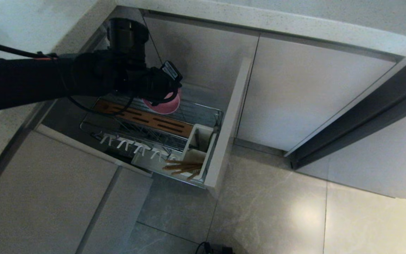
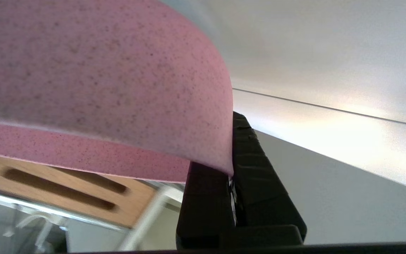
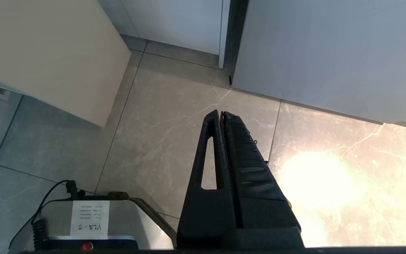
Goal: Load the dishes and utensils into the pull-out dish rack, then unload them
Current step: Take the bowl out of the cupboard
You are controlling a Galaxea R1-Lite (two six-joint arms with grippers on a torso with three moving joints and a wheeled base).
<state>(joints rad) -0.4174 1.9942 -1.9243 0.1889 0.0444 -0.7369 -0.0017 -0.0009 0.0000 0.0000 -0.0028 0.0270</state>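
bowl (image 1: pixel 166 105) above rack (image 1: pixel 203 116), chopsticks (image 1: pixel 183 167) in caddy (image 1: pixel 197 143)

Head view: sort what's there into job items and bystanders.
Job items: pink bowl, pinched at its rim by the left gripper; chopsticks in the white caddy; pull-out dish rack.
Bystanders: closed cabinet doors; tiled floor; right gripper, parked above the floor.

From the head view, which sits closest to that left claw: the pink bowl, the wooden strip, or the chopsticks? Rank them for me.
Measured from the left gripper:
1. Pink bowl: pinched by its rim in the gripper, above the rack.
2. Wooden strip: just below the bowl, across the rack.
3. Chopsticks: farthest, at the rack's front corner by the caddy.
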